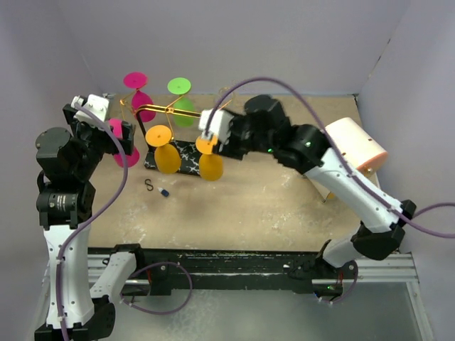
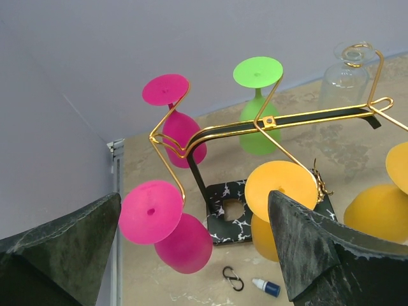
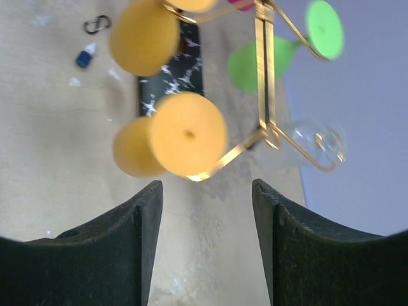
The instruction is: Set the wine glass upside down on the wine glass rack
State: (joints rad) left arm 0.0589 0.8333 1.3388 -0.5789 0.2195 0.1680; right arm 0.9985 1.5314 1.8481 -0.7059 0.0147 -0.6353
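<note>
We count six glasses, all hanging on the wine glass rack [image 2: 306, 116], foot up and bowl down. Two are pink, the back pink glass [image 2: 167, 89] and the front pink glass [image 2: 151, 211]. Two are orange, one is a green glass [image 2: 257, 71], and one is a clear glass [image 2: 344, 83] under a spiral curl at the far end. There is one rack, gold wire on a black marbled base.

The wine glass [image 3: 188, 134] of the task is the orange one on the rack's right side. It hangs upside down with its foot over a wire arm, just beyond the right gripper [image 3: 205, 188]. We see that gripper's jaws apart with nothing between them, clear of the glass in the wrist view. The other orange glass [image 3: 145, 37] hangs on the next arm beside it. The left gripper [image 2: 194, 197] is spread wide and empty, near the front pink glass.

Two loose small things lie on the table [image 1: 270, 206] near the base: one carabiner clip [image 1: 148, 185] and one small blue and white bottle [image 1: 164, 192]. One white and orange box [image 1: 355, 145] sits at the right, behind the right arm.

The table is tan, scuffed with white marks. A black rail [image 1: 234, 266] runs along its near edge. The walls [image 1: 284, 42] are plain pale lilac on three sides.
</note>
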